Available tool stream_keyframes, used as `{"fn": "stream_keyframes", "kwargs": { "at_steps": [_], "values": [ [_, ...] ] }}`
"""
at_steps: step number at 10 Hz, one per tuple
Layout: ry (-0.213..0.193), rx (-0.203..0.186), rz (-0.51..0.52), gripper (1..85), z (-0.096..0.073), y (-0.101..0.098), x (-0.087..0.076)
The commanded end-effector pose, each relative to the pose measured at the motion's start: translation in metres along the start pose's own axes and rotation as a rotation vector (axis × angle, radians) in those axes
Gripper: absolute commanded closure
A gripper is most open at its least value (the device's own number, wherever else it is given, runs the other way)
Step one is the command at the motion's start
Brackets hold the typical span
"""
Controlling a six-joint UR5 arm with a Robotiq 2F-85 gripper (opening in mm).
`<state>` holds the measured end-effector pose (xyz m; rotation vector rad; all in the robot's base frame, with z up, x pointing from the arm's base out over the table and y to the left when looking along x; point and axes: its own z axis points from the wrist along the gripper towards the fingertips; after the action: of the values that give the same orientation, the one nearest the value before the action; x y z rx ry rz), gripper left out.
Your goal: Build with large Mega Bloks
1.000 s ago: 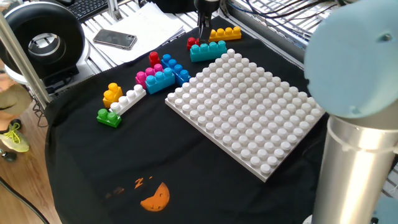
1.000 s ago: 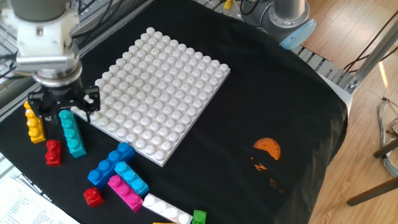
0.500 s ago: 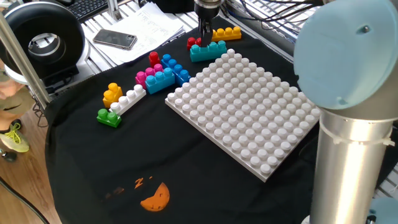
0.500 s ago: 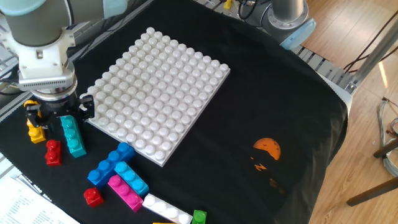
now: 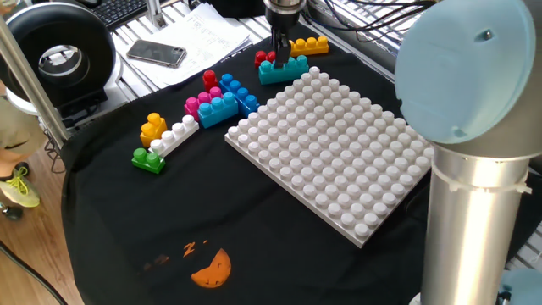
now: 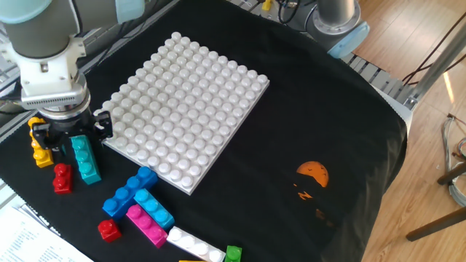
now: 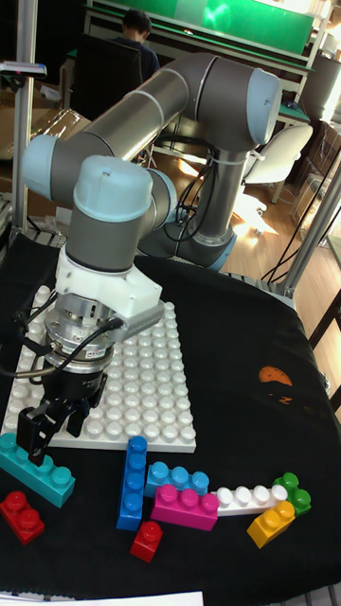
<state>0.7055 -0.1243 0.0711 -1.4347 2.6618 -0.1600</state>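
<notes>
Teal Mega Blok [image 6: 86,160], a long 4-stud brick, lies flat on the black cloth of the counter [image 6: 306,94], just off the white baseplate [image 6: 182,109] at about 8 o'clock from the plate's centre in the other fixed view. Tool [image 6: 70,138] is above the brick's far end, fingers open, not pinching it. In the tall view the tool [image 7: 40,437] hovers above the teal brick [image 7: 38,469] w/ a dark finger [image 7: 28,431] in front of it.

Around it: yellow brick [image 6: 39,149] at 9 o'clock of the teal one, partly behind the tool. Small red brick [image 6: 62,178] near its 7 o'clock. Further out at 5 o'clock, a cluster: blue brick [image 6: 127,193], light-blue brick [image 6: 154,209] sitting beside a pink brick [image 6: 145,225], another small red one [image 6: 108,230], then a white brick [image 6: 193,245] and a green one [image 6: 233,253] at the bottom edge.

In the one fixed view an orange-yellow brick [image 5: 153,128] sits beside the white-green end of the row. Orange print [image 6: 314,173] on the cloth at 4 o'clock of the baseplate, well apart from the bricks.
</notes>
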Motion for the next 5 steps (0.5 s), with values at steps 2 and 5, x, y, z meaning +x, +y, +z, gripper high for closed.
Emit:
{"fn": "stream_keyframes", "kwargs": {
  "at_steps": [2,5],
  "values": [
    [-0.060,0.017,-0.021,13.3,0.050,-0.014,-0.019],
    [-0.058,-0.006,-0.012,14.3,0.052,-0.010,-0.028]
  ]
}}
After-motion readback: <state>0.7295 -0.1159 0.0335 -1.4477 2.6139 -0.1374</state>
